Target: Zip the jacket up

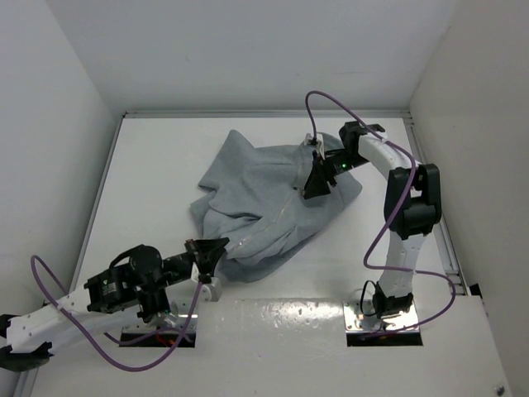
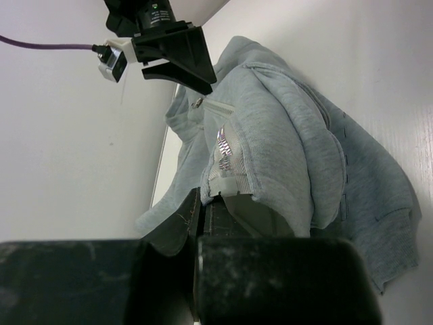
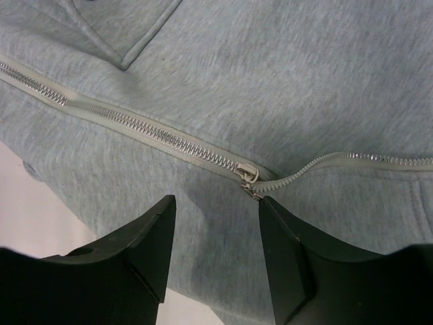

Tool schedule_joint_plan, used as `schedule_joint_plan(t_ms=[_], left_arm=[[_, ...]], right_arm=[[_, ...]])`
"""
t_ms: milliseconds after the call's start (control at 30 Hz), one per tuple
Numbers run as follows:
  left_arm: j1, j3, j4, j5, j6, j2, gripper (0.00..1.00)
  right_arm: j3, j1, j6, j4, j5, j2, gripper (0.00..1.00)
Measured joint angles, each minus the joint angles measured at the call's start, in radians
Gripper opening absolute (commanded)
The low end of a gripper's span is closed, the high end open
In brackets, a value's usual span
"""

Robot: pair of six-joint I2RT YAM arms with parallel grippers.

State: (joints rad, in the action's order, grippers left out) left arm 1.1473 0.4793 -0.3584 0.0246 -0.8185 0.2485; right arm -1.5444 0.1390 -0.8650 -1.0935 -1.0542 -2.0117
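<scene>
Jacket [image 1: 256, 198] hem clenched in left hand [image 1: 207, 252]; right hand [image 3: 216, 203] released, seemingly above slider [image 3: 247, 172].

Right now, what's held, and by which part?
Left gripper pinches the light grey fabric jacket at its hem beside the zipper; right gripper, open, holds nothing.

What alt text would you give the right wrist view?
The right gripper hangs open close over a grey jacket, with the slider just beyond the gap between its two dark fingers. The zipper is closed to the left of the slider and parted to its right.
</scene>
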Motion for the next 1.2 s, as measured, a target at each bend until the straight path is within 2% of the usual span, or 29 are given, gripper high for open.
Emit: schedule_joint_plan(t_ms=[267, 500, 567, 667, 700, 767, 800, 933, 1033, 1200], left_arm=[[0.0, 0.0, 0.002, -0.005, 0.004, 0.013, 0.0], [0.0, 0.0, 0.009, -0.007, 0.009, 0.024, 0.0], [0.0, 0.0, 0.009, -0.008, 0.01, 0.029, 0.0], [0.0, 0.0, 0.011, -0.01, 0.011, 0.033, 0.0], [0.0, 0.0, 0.014, -0.01, 0.011, 0.036, 0.0], [0.0, 0.0, 0.019, -0.009, 0.011, 0.04, 0.0], [0.0, 0.0, 0.023, -0.007, 0.012, 0.042, 0.0], [0.0, 0.0, 0.046, 0.006, 0.019, 0.056, 0.0], [0.0, 0.0, 0.055, 0.017, 0.019, 0.063, 0.0], [0.0, 0.0, 0.058, 0.029, 0.02, 0.063, 0.0]], right_arm=[[0.0, 0.0, -0.031, 0.016, 0.002, -0.015, 0.62], [0.0, 0.001, -0.033, 0.066, 0.007, -0.055, 0.63], [0.0, 0.001, -0.033, 0.08, 0.006, -0.061, 0.6], [0.0, 0.004, -0.037, 0.096, 0.006, -0.064, 0.49], [0.0, 0.006, -0.042, 0.098, 0.006, -0.064, 0.41], [0.0, 0.013, -0.05, 0.099, 0.006, -0.064, 0.35], [0.0, 0.016, -0.053, 0.099, 0.006, -0.064, 0.28], [0.0, 0.032, -0.076, 0.09, 0.006, -0.065, 0.1], [0.0, 0.04, -0.087, 0.083, 0.007, -0.067, 0.0], [0.002, 0.039, -0.098, 0.082, 0.033, -0.066, 0.0]])
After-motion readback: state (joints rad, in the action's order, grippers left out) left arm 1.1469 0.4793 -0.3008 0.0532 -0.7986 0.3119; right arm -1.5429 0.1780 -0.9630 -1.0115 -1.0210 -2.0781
